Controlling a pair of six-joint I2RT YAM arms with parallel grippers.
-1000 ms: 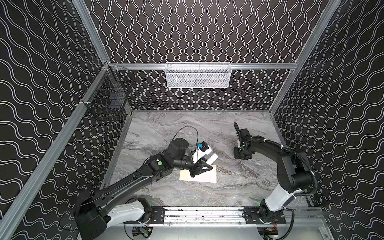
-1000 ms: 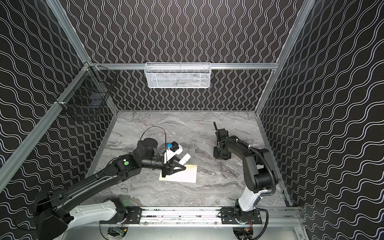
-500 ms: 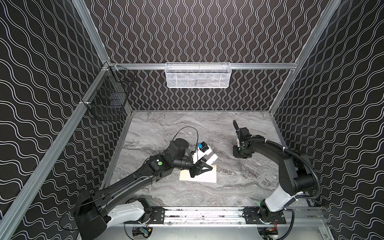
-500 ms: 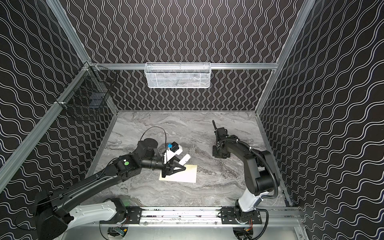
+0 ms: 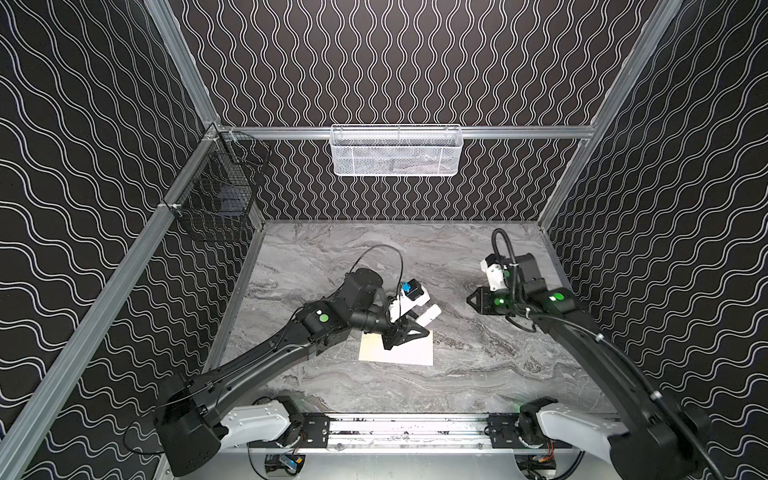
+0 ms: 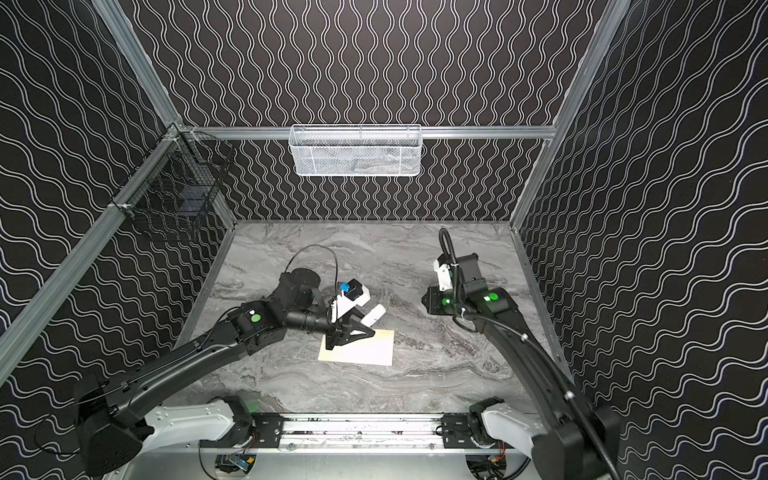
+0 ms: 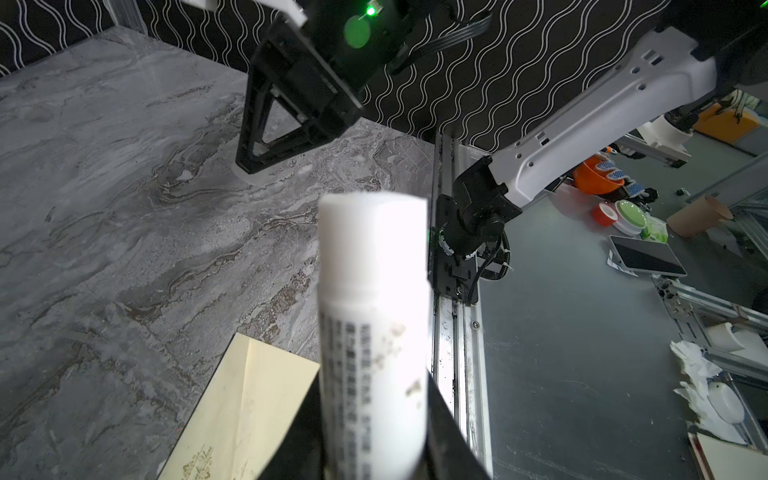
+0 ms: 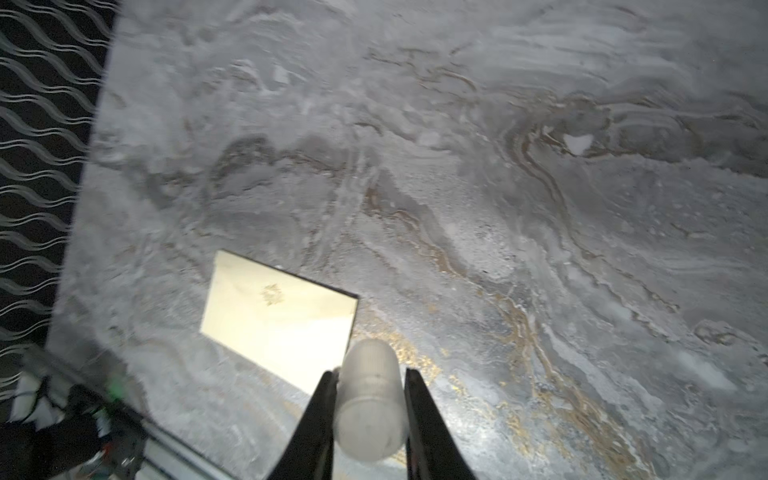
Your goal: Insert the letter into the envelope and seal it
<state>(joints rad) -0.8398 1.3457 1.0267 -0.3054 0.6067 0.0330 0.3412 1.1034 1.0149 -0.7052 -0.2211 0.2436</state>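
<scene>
Left wrist view, right up close: the left hand is clamped on a white glue stick, its bare end pointing out over the table. Just under it lies the cream envelope, flat. In both top views the envelope runs its long axis side to side, directly beneath this hand. No separate white letter shows, so I judge it's already tucked inside. Farther out, well apart to the right, the right hand pinches a translucent cap. Left is nearer by far: the right hand must bring the cap to the stick's tip.
</scene>
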